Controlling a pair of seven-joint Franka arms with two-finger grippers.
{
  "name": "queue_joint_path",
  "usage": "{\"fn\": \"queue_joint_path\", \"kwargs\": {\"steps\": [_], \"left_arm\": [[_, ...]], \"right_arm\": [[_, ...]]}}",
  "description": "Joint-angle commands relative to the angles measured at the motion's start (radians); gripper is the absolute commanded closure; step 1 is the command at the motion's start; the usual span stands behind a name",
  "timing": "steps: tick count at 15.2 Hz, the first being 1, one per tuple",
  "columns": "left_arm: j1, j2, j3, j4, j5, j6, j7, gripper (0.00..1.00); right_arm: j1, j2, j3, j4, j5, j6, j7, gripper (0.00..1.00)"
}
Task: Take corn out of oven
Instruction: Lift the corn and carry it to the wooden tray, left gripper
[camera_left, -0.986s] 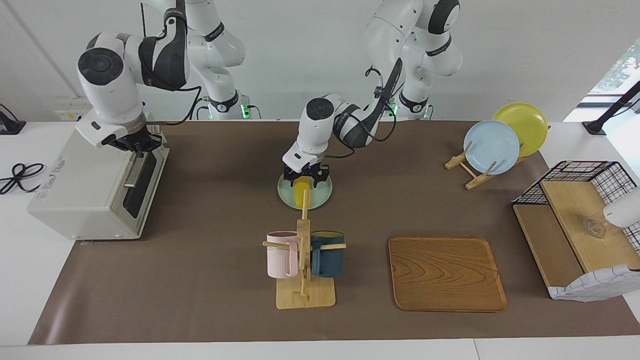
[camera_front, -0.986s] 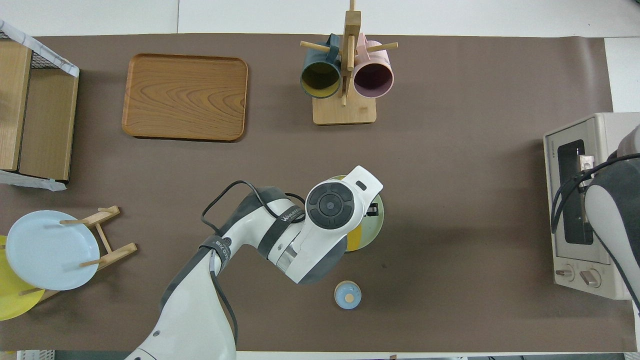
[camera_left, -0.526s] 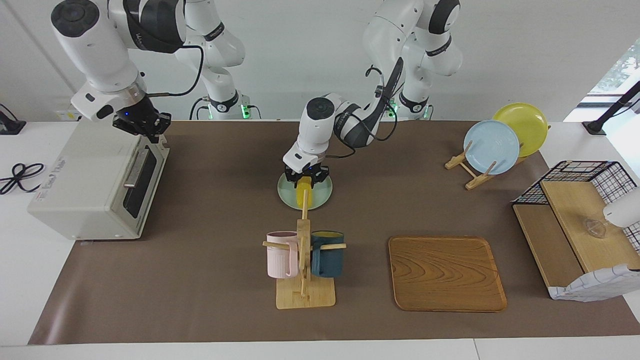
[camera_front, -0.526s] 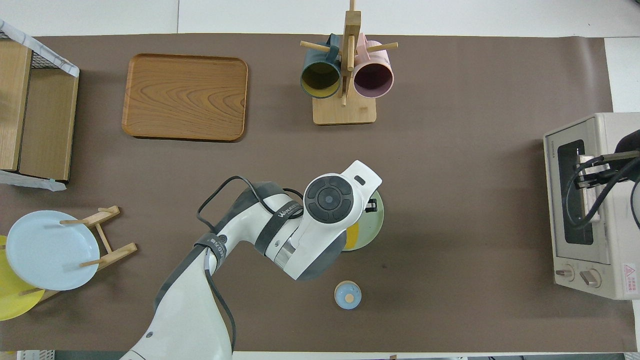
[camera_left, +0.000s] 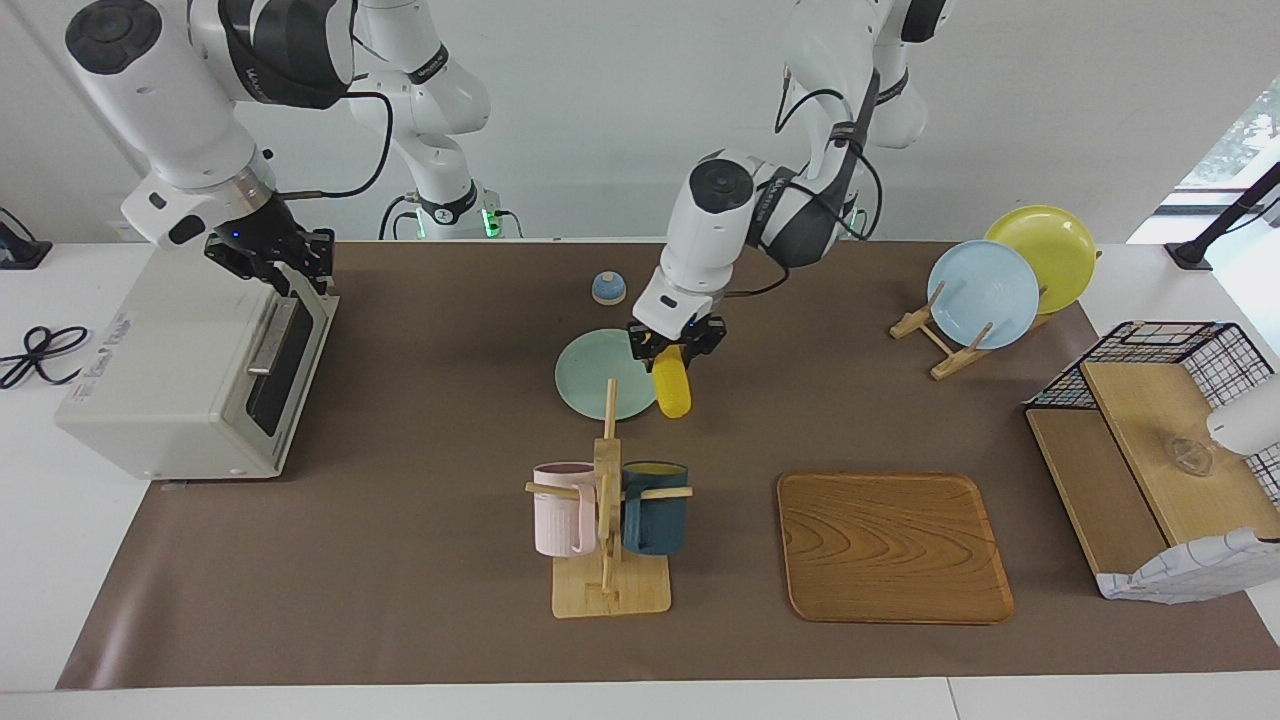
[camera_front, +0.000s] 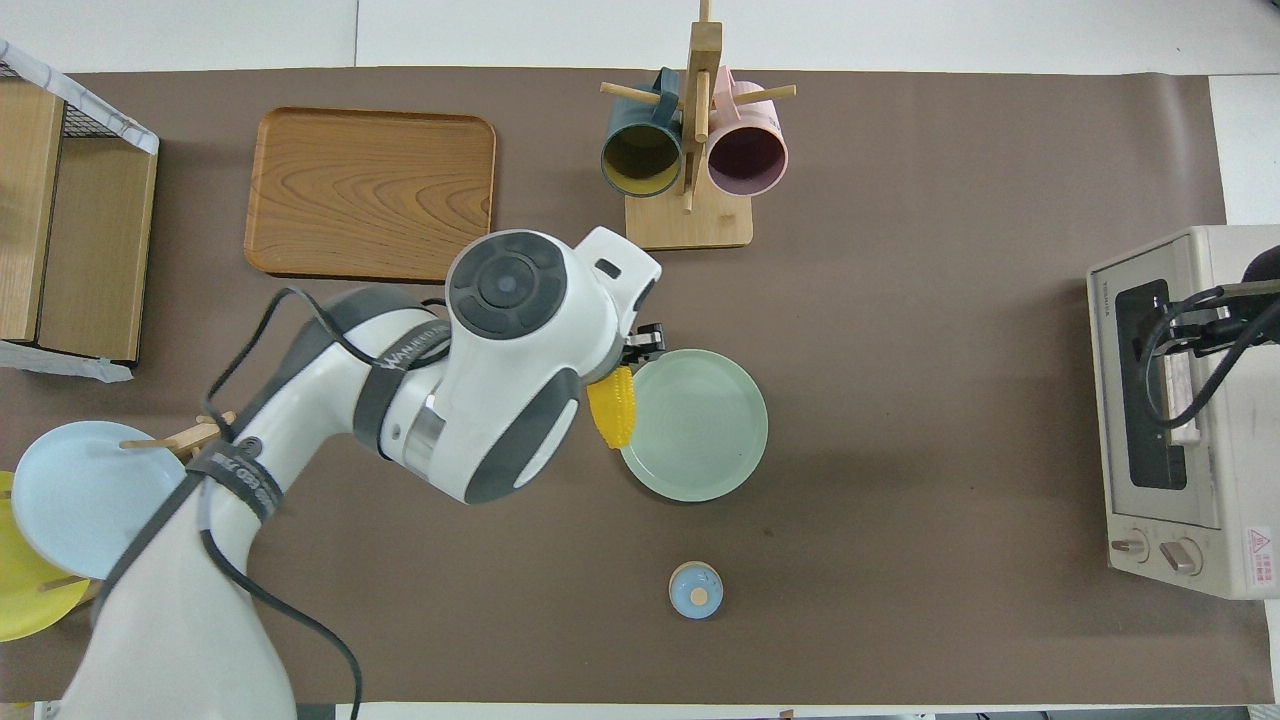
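While the left hand (camera_left: 676, 345) hangs raised over the counter (camera_left: 420, 500), we see it clamped on the bright yellow, bumpy corn cob (camera_left: 672, 384).

We note that the cob hangs tip-down from the fingers, just beside the rim of the round pale green plate (camera_left: 590, 385) and well apart from the off-white boxy toaster oven (camera_left: 170, 370), which stands at the right arm's end of the counter with its dark glass door shut. We find the right hand (camera_left: 275, 262) above the oven's upper front edge, close to the silver bar handle (camera_left: 268, 345); its fingers stand apart.
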Motion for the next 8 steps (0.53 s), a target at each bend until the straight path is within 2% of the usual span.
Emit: {"fn": "queue_joint_path", "kwargs": {"steps": [1, 4, 5, 6, 8], "left_arm": [[0.116, 0.020, -0.009, 0.081, 0.012, -0.094, 0.117, 1.00], [0.236, 0.062, -0.009, 0.153, 0.014, -0.105, 0.226, 1.00], [0.270, 0.075, -0.009, 0.169, 0.015, -0.104, 0.262, 1.00], [0.302, 0.079, -0.009, 0.173, 0.015, -0.104, 0.314, 1.00], [0.339, 0.128, -0.009, 0.214, 0.046, -0.102, 0.361, 1.00]], "right_arm": [[-0.003, 0.019, 0.006, 0.040, 0.015, -0.036, 0.034, 0.00], [0.008, 0.087, 0.003, 0.144, 0.022, -0.073, 0.050, 0.00], [0.059, 0.104, -0.012, 0.176, 0.010, -0.093, 0.065, 0.00], [0.108, 0.093, -0.054, 0.166, 0.001, -0.111, 0.074, 0.00], [0.129, 0.084, -0.080, 0.150, 0.004, -0.116, 0.105, 0.00]]}}
